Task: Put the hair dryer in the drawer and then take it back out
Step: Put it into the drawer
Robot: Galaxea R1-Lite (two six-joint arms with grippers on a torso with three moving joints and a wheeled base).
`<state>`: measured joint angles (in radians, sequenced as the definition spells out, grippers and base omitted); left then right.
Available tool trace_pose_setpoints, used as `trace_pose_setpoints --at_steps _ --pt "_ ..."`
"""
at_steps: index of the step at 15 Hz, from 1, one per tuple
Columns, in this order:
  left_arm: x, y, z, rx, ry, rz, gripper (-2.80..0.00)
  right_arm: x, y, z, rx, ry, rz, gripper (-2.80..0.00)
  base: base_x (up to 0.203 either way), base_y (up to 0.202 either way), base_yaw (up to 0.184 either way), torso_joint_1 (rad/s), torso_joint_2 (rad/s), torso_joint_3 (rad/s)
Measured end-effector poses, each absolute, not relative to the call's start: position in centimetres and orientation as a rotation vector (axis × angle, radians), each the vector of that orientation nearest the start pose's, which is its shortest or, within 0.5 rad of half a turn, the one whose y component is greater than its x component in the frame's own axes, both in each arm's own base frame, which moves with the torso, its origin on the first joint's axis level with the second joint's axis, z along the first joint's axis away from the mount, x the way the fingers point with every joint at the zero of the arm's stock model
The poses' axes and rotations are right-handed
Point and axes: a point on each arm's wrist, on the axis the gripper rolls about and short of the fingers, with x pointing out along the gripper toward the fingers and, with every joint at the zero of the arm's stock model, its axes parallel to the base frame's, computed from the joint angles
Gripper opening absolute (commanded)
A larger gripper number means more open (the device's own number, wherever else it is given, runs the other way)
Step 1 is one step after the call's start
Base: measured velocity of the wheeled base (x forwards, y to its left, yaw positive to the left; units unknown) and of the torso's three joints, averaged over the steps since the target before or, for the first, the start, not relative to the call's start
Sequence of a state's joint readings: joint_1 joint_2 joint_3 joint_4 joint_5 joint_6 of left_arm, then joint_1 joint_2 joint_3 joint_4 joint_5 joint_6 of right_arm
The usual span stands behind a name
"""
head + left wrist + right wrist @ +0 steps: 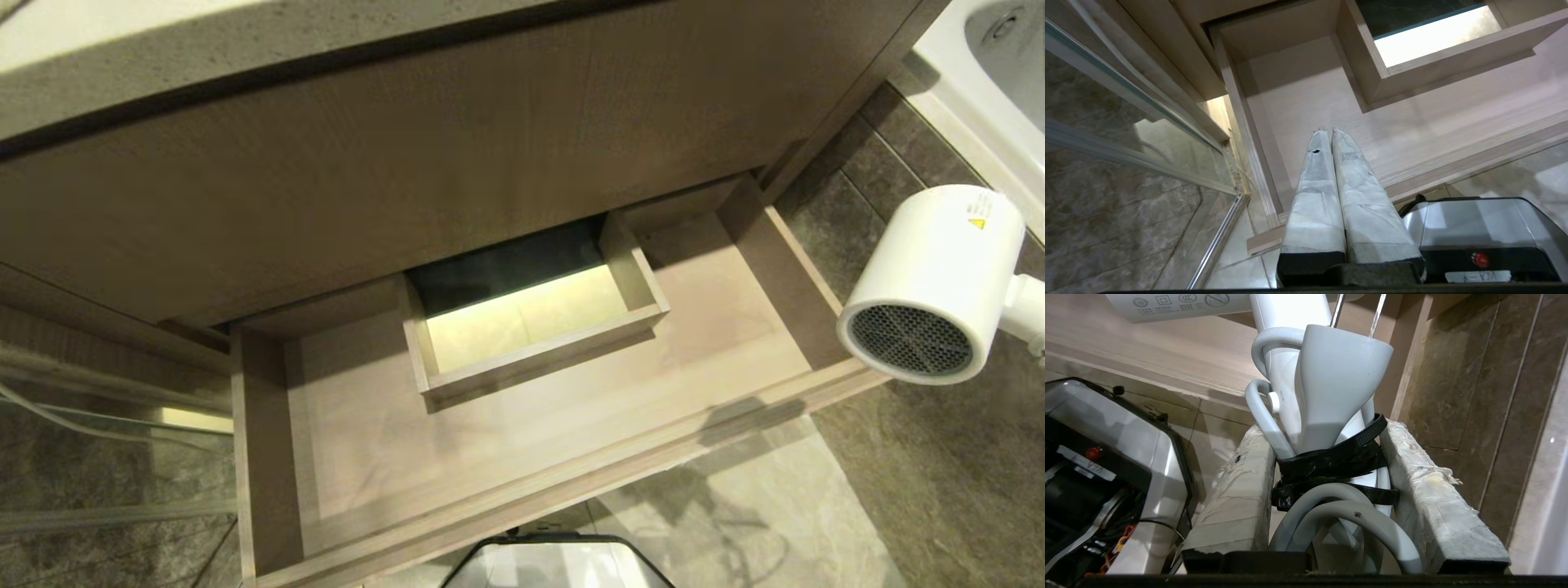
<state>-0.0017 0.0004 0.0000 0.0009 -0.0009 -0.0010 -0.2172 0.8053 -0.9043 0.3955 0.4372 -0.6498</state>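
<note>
The white hair dryer (931,286) hangs in the air off the right end of the open drawer (522,498), its dark round grille facing me and a yellow sticker on the barrel. In the right wrist view my right gripper (1327,433) is shut on the hair dryer (1339,384) at its handle, where black ties bundle the white cord. The wide, shallow wood-grain drawer lies pulled out with a boxed cut-out (531,327) inside and nothing on its floor. My left gripper (1327,130) is shut, empty, parked above the drawer's (1412,134) left part.
A taller wood-grain panel (408,163) under a grey counter stands above the drawer. A glass partition (1126,122) flanks its left end. A white tub edge (980,82) sits far right. My base (555,563) is just before the drawer front. Stone floor tiles lie around.
</note>
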Motion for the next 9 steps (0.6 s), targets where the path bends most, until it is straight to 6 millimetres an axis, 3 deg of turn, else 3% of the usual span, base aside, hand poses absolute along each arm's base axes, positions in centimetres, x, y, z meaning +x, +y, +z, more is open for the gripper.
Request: trace_pose_setpoints --at_steps 6,9 --pt "-2.3 0.0 7.6 -0.001 -0.002 -0.002 -2.8 7.2 -0.7 27.5 -0.551 0.187 0.287 -2.8 0.0 0.0 0.0 -0.279 0.47 0.18" --pt "-2.3 0.0 7.6 -0.001 0.0 -0.002 -2.8 9.5 -1.3 27.7 -0.533 0.226 0.284 -2.8 0.0 0.0 0.0 -0.105 0.19 0.078"
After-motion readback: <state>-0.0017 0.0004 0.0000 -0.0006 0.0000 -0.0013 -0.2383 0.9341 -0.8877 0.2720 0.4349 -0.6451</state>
